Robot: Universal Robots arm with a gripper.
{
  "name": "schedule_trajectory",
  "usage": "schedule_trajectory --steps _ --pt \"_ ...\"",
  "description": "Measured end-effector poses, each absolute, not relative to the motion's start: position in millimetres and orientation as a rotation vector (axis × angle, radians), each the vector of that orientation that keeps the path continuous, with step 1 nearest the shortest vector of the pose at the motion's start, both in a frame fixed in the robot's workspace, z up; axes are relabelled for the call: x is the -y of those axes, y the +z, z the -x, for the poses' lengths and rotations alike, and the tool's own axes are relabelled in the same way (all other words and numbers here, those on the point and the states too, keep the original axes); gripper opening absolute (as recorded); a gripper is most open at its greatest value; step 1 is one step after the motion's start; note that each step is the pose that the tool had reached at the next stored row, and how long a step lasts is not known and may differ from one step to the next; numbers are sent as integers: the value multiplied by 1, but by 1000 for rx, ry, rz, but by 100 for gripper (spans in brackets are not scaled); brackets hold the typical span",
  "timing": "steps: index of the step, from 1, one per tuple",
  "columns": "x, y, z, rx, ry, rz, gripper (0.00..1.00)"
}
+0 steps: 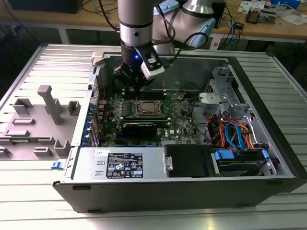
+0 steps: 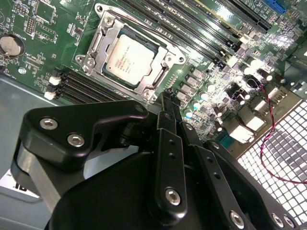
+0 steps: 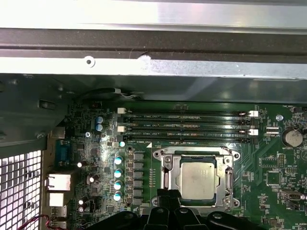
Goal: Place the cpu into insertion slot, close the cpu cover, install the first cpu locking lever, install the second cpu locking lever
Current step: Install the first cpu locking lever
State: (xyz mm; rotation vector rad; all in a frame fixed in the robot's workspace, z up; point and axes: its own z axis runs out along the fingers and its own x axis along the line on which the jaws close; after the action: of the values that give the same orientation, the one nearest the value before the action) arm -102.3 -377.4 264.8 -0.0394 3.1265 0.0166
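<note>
- Note gripper (image 1: pixel 135 88) upper centre of the exterior view, fingers pressed together, empty.
- See cpu (image 2: pixel 129 60) framed by lowered cpu cover (image 2: pixel 98 48) in the second wrist view.

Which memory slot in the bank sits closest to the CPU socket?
The memory slot that runs right alongside the cpu cover; the others lie between it and the case wall.

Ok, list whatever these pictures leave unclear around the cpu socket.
- Edge of the cpu cover nearest the pincer: partly hidden behind the pincer in both wrist views.
- Latch state of the locking levers: too small in the exterior view, ends covered in both wrist views.
- Seating of the cpu: too small in the exterior view.
</note>
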Motion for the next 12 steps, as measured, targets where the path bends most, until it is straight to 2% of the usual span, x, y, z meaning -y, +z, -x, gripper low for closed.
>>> schedule_trajectory --steps 12 --pt "377 265 117 -3124 17 126 11"
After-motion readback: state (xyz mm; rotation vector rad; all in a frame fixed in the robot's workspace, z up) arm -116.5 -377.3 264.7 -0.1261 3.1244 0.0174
